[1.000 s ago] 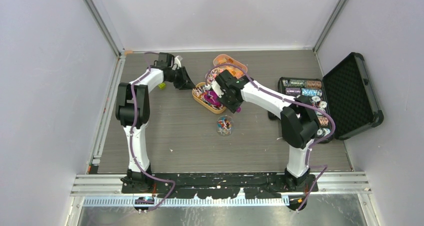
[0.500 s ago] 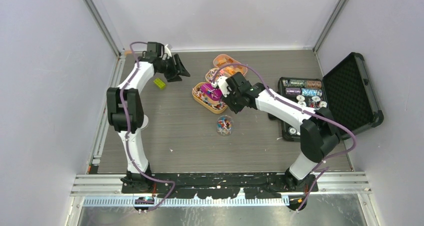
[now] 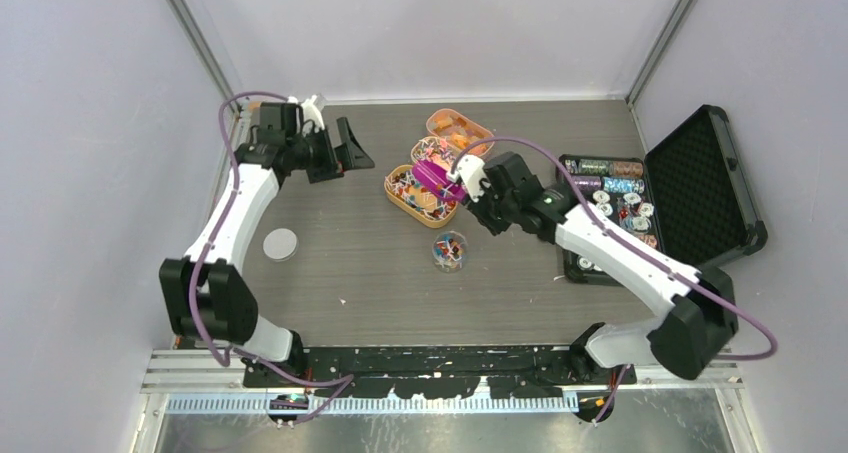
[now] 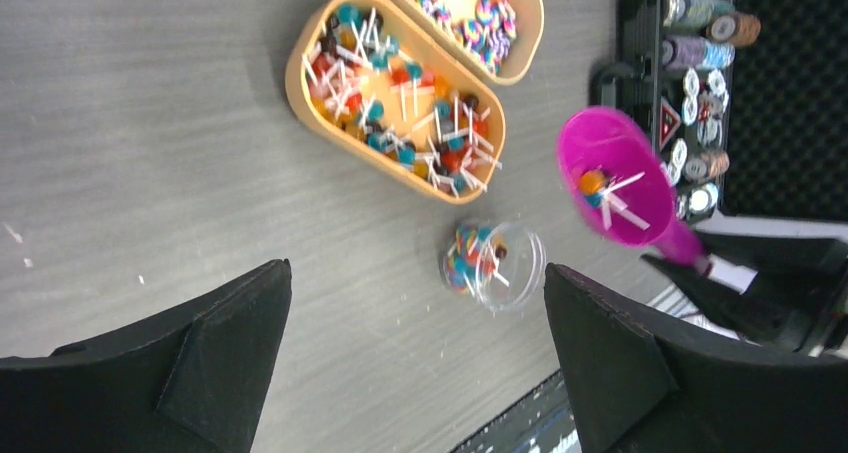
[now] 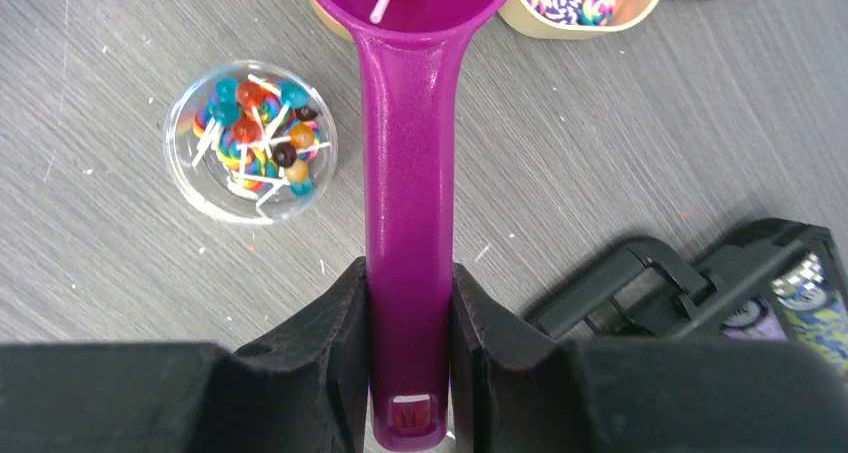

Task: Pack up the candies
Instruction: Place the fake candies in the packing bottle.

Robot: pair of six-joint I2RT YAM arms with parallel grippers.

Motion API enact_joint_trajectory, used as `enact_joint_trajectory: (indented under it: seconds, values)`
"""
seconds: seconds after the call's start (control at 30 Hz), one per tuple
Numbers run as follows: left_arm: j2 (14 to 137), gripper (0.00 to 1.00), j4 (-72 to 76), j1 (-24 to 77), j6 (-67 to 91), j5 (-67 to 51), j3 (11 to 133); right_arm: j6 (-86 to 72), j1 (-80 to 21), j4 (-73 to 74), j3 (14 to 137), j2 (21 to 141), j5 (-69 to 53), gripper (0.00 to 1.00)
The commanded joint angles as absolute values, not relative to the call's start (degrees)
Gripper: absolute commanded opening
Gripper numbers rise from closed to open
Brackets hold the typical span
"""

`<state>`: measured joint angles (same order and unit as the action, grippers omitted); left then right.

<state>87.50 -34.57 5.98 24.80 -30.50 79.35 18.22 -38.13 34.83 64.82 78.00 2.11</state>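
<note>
- Top view: L gripper [image 3: 345, 151] at 10 o'clock of the table [image 3: 330, 283], jaws spread wide, nothing btw them.
- R gripper [image 3: 472, 190] near ctr, clamped on the handle of the magenta scoop [image 3: 435, 176]. Scoop bowl points to 10 o'clock, over the near tan tray [image 3: 389, 187].
- Most candies [image 3: 412, 197] lie in that tray. More sit in the two other trays [image 3: 458, 133] at its 1 o'clock, and some in the clear cup [image 3: 450, 251] at its 5 o'clock, apart from it.
- White lid [image 3: 281, 244] flat on the table at 9 o'clock, well apart from the cup. Black case [image 3: 705, 188] open at 3 o'clock, poker chips [image 3: 612, 185] inside.
- L wrist view: both fingers [image 4: 190, 373] at the bottom corners, wide gap, table and the clear cup seen through it.
- Clear cup [image 4: 495, 263] just right of ctr, part-filled w/ candies. Near tan tray [image 4: 296, 73] at 12 o'clock, full of candies on white sticks.
- Magenta scoop [image 4: 610, 153] at 3 o'clock, a few candies in its bowl, at the cup's 2 o'clock.
- R wrist view: fingers [image 5: 325, 338] press on both sides of the scoop handle [image 5: 408, 223], which runs from 6 to 12 o'clock.
- Scoop bowl cut by the top edge, one orange candy w/ white stick showing.
- Clear cup [image 5: 250, 138] at 10 o'clock, beside the handle, not touching.
- Tray of swirled candies at 1 o'clock, case corner at 4 o'clock.
</note>
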Motion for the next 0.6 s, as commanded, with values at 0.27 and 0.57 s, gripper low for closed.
enact_joint_trajectory:
  seconds: [0.27, 0.57]
  values:
    - [67.3, 1.00, -37.7, 6.3, 18.7, -31.0, 59.4, 20.9, -38.0, 56.6, 67.3, 67.1, 8.8, 0.01]
    - [61.0, 1.00, -42.1, 10.3, 13.0, -20.6, 54.0, 23.4, -41.0, 68.0, 67.9, 64.8, 12.7, 0.00]
